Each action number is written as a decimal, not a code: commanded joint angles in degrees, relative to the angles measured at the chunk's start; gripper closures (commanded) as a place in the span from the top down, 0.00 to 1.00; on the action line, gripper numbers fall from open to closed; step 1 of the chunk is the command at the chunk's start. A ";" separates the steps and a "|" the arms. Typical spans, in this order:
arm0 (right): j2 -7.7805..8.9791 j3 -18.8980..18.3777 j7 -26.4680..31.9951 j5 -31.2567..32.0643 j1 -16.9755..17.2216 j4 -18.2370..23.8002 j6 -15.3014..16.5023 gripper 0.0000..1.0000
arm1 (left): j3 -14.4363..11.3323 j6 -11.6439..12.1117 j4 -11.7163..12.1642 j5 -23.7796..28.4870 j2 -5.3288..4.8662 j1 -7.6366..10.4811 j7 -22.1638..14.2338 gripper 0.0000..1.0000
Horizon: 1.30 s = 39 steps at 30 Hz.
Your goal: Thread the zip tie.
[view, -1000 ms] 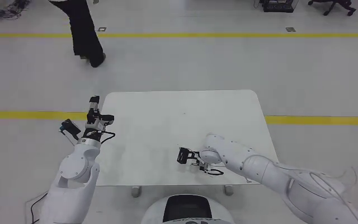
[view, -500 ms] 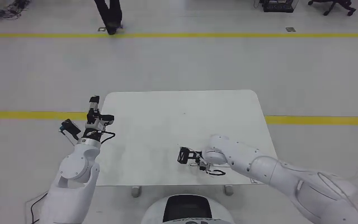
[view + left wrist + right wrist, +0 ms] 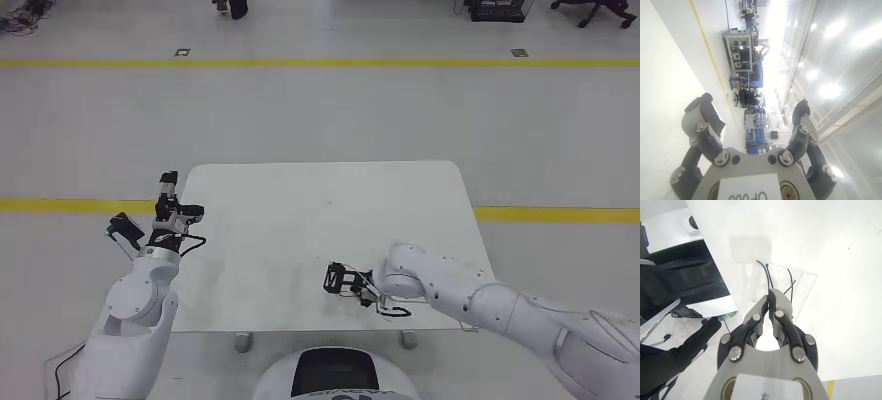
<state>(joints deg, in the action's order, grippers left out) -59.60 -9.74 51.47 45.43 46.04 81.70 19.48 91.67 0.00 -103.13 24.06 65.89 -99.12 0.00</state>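
Observation:
My right gripper (image 3: 769,290) is shut on a black zip tie (image 3: 769,276). Two thin black strands stick out past the fingertips, and one of them ends in a small square head. It hangs just above a clear plastic tray (image 3: 808,283) on the white table (image 3: 320,200). In the top view the right gripper (image 3: 335,278) is near the table's front edge, right of the middle. My left gripper (image 3: 753,111) is open with nothing between its fingers, and it points out into the room. From above, the left gripper (image 3: 168,190) stands at the table's left edge.
More black zip ties (image 3: 791,283) lie in the clear tray beside the held one. The table's front edge (image 3: 723,283) runs close to the right gripper, and dark chair parts stand below it.
My right gripper has shifted slightly to the right along the table's front with the zip tie still held. The left arm has not moved.

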 commanded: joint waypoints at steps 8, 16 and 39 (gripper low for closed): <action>2.88 0.00 -4.17 -1.54 0.28 2.50 0.00 0.00 | 0.00 0.00 0.00 0.00 0.00 0.00 0.00 1.00; 4.41 0.00 -6.66 -5.12 0.34 3.09 0.00 0.00 | 0.00 0.00 0.00 0.00 0.00 0.00 0.00 1.00; 8.39 0.00 -16.53 -12.47 1.15 4.11 0.00 0.00 | 0.00 0.00 0.00 0.00 0.00 0.00 0.00 1.00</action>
<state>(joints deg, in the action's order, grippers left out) -51.43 -9.74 35.53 33.15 47.14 85.63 19.48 91.67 0.00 -103.13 24.06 65.89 -99.12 0.00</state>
